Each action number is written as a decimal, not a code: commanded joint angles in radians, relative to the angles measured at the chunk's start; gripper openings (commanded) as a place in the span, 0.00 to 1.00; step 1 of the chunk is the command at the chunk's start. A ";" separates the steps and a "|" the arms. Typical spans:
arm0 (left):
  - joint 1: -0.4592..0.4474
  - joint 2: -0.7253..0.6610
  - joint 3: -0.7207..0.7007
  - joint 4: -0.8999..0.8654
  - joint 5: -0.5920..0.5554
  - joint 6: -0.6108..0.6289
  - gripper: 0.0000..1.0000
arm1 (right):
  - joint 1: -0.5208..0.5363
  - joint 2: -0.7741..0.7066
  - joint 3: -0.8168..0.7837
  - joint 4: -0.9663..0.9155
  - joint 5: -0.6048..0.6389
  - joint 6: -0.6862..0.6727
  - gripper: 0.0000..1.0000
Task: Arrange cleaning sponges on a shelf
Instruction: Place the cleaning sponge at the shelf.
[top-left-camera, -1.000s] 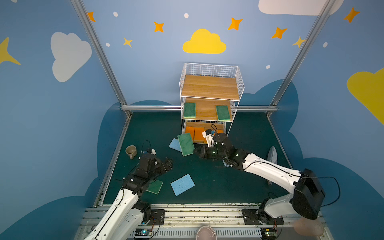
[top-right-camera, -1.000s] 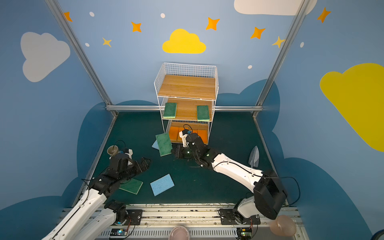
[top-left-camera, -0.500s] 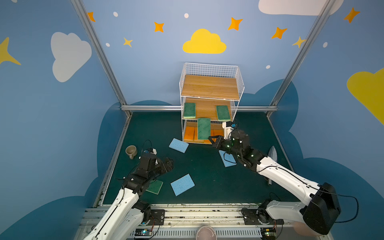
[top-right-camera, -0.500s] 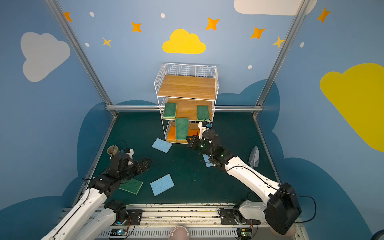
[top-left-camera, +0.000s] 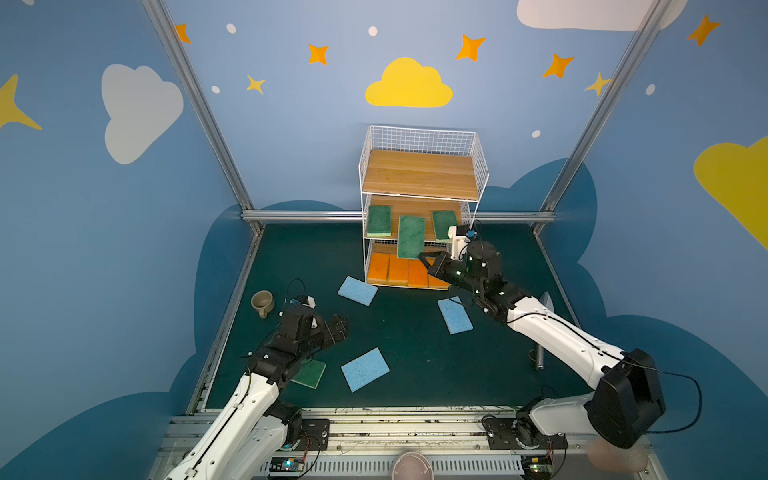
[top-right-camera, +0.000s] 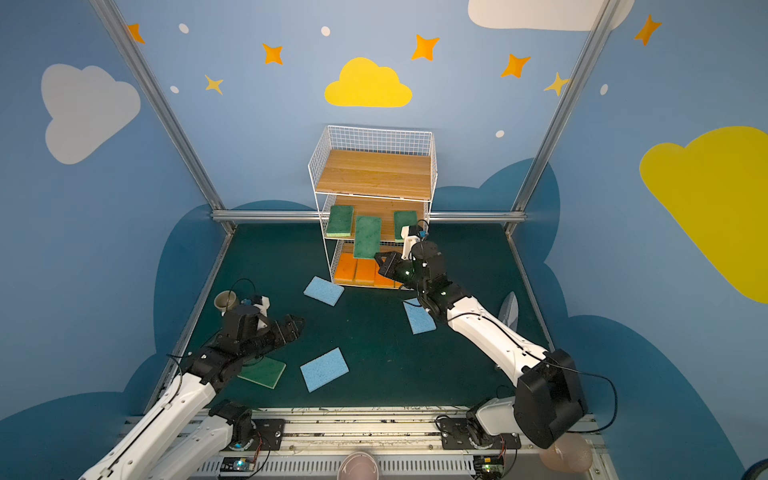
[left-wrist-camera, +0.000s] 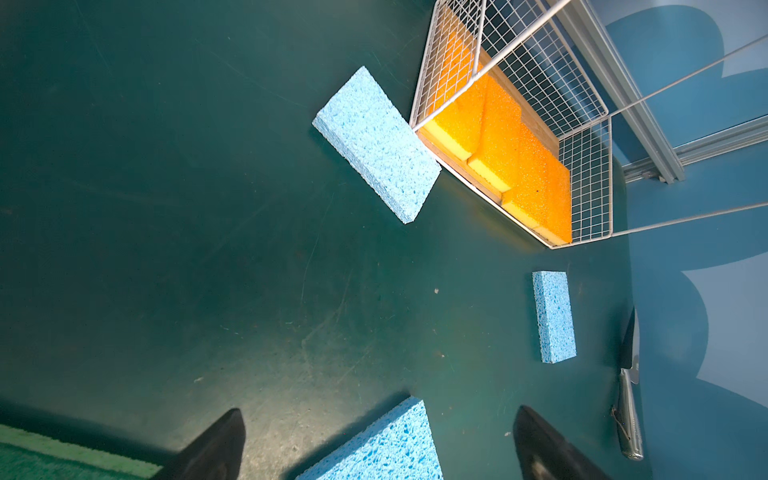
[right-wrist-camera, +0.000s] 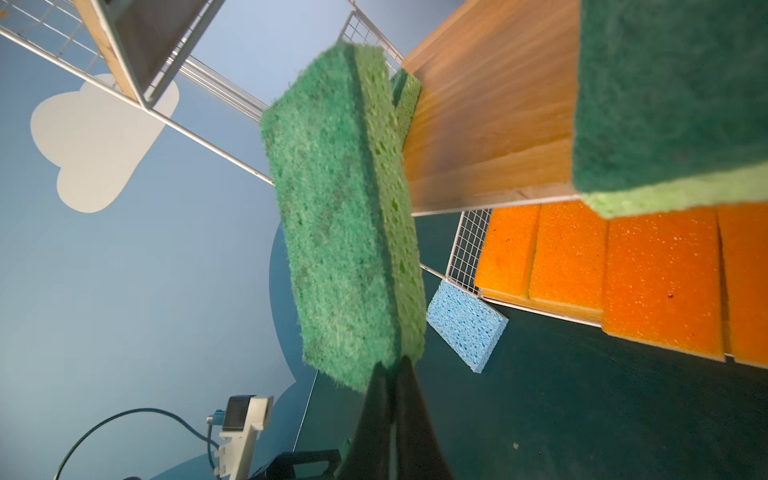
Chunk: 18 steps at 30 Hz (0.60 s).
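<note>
Holding the dark green sponge (top-left-camera: 411, 237) up to the middle tier of the shelf (top-left-camera: 419, 174).
It hangs at far centre, my right end effector (top-left-camera: 424, 259) pressed onto its near short edge. I judge it light, soft, bendy: an edge grip may let it droop; a mid-length hold would be steadier. My left end effector (top-left-camera: 341, 328) is spread above the desk (top-left-camera: 399, 332).

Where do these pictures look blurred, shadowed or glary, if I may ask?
Right wrist view: the held green sponge is slightly soft, the fingers on it near-black silhouettes. Left wrist view: crisp blue sponge, faint sheen on the mat. In both top views: a pinkish blob at the bottom edge is out of focus.
</note>
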 joint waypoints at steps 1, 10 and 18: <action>0.004 0.000 0.013 0.008 0.005 0.017 1.00 | -0.014 0.018 0.048 0.032 -0.040 0.013 0.00; 0.004 -0.001 0.014 0.006 0.007 0.017 1.00 | -0.067 0.088 0.127 0.003 -0.113 0.055 0.00; 0.003 0.002 0.019 0.002 0.005 0.020 1.00 | -0.094 0.154 0.197 0.005 -0.195 0.075 0.00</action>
